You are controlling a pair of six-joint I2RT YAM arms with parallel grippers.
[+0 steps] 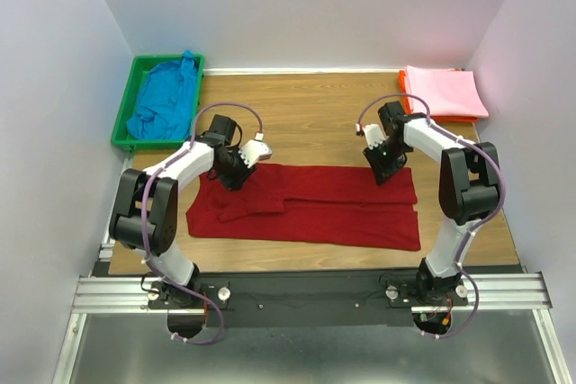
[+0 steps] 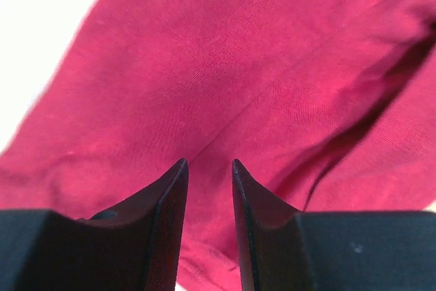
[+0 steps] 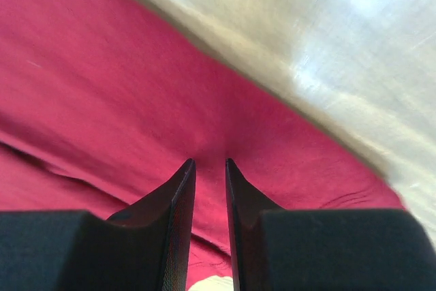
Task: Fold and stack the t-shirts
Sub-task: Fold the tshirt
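The dark red t-shirt (image 1: 342, 209) lies spread on the wooden table, folded lengthwise into a long band. My left gripper (image 1: 232, 182) is at its far left edge, with the jaws part open over the red cloth (image 2: 238, 52). My right gripper (image 1: 382, 175) is at the far right edge, its jaws (image 3: 210, 161) narrowed over flat red cloth (image 3: 102, 86). The bright blue t-shirt (image 1: 166, 101) lies crumpled in the green bin. The light pink t-shirt (image 1: 441, 92) lies folded at the back right.
The green bin (image 1: 126, 105) stands at the back left of the table. The thin orange tray (image 1: 450, 119) lies under the pink shirt. Bare wood (image 1: 306, 119) lies between them. White walls close in the left, right and far sides.
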